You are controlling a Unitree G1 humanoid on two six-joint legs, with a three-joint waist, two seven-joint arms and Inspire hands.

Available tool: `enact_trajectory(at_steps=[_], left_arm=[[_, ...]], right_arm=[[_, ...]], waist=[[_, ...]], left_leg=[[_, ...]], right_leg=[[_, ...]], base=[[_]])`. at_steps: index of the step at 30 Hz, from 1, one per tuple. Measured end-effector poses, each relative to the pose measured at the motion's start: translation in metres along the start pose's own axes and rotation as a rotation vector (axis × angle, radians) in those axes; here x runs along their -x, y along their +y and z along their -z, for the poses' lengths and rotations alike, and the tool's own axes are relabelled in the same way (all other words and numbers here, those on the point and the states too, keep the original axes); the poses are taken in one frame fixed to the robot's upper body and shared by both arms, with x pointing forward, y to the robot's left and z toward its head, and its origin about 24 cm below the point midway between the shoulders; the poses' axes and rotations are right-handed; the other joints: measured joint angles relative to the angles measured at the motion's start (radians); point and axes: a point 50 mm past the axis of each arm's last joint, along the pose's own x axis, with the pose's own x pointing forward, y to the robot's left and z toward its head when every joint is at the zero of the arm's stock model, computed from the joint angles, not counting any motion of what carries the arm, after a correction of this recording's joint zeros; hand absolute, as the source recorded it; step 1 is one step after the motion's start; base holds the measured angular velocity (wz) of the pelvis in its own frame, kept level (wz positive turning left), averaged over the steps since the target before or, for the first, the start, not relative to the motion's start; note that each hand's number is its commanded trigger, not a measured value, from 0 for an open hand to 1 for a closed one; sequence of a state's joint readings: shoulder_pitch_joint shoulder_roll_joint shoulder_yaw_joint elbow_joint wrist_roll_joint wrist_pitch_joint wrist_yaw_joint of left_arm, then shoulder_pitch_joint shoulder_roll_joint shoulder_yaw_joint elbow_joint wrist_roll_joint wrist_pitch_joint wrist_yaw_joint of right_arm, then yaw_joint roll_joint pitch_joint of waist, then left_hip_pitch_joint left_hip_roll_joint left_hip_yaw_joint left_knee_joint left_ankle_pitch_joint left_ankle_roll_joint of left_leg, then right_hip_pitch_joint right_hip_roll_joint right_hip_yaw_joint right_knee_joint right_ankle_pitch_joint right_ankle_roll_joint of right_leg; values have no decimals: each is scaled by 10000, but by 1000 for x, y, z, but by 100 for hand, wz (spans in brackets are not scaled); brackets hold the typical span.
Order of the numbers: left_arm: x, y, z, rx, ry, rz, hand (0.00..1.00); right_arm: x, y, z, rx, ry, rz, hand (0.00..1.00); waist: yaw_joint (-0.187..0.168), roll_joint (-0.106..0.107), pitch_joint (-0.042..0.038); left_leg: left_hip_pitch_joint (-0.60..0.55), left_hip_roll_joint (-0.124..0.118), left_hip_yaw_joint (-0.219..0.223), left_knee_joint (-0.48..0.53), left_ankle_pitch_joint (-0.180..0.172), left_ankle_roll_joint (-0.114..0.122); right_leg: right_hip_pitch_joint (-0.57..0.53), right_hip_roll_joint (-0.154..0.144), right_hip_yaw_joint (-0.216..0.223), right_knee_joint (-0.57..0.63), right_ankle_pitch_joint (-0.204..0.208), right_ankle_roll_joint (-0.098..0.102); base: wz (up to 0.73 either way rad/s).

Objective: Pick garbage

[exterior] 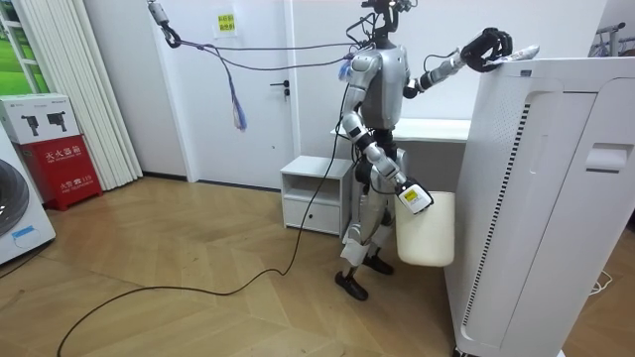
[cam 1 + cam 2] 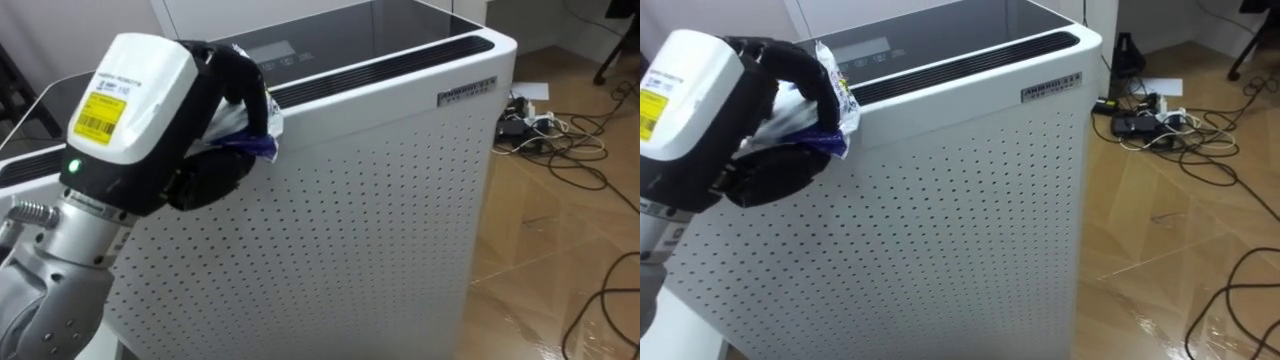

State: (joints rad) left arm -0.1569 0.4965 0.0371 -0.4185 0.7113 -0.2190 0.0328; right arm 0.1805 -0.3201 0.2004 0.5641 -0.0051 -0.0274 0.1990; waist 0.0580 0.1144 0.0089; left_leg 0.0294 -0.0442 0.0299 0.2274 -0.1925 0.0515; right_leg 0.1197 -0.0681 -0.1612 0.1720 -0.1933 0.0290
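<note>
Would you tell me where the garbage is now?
The crumpled wrapper is clutched in the left hand, at the eye views' left, by the top edge of the white appliance.

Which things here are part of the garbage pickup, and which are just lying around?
Job: left hand, curled round the crumpled wrapper; white bin beside the robot's legs.
Lying about: white perforated appliance; cables on the floor; small white cabinet.
</note>
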Motion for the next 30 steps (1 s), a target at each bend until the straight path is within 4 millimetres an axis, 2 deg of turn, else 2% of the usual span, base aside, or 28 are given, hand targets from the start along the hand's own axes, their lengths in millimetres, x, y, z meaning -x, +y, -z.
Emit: enact_trajectory(at_steps=[3,8,13,17,21,24,27,30], left_arm=[[0,0,1,108,55,-57,100],[1,3,2,1291,368,-218,100],[-1,11,-6,3914,-21,-149,100],[-1,11,-15,6364,-568,-24,100],[-3,3,-28,8913,-1305,596,100],[-1,-17,-49,10350,-2019,2341,100],[3,-30,-64,10701,-2682,3781,100],[4,-31,-66,10669,-2902,4278,100]], right_arm=[[0,0,0,5,2,2,100],[0,0,1,5,40,-14,100],[-1,1,2,64,117,-192,100],[-2,5,0,122,67,-404,100],[-5,9,-7,330,-98,-725,100],[-8,12,-12,473,-224,-879,100],[-10,14,-15,590,-307,-996,100],[-10,15,-15,586,-307,-1010,100]], waist=[[17,-3,-1],[-8,-1,-11],[5,-105,-53],[-48,-161,-52],[-277,-221,-46],[-317,-244,-36],[-385,-239,-39],[-386,-211,-60]], left_leg=[[9,16,96,-7,5,1],[-30,59,108,-11,4,3],[-178,39,-13,20,11,12],[-174,23,-63,27,11,12],[-185,2,-78,29,19,25],[-232,7,-24,36,26,38],[-413,17,-15,86,29,42],[-528,26,-1,131,32,46]], right_leg=[[-13,7,81,11,4,-6],[-42,-8,91,5,5,-5],[-97,-30,-30,-4,1,1],[-64,-39,-104,-28,1,1],[-31,-72,-217,-22,-3,8],[-74,-76,-196,9,2,13],[-248,-75,-186,85,3,15],[-402,-78,-182,141,3,14]], base=[[-4],[-1],[9],[4],[6],[0],[0],[0]])
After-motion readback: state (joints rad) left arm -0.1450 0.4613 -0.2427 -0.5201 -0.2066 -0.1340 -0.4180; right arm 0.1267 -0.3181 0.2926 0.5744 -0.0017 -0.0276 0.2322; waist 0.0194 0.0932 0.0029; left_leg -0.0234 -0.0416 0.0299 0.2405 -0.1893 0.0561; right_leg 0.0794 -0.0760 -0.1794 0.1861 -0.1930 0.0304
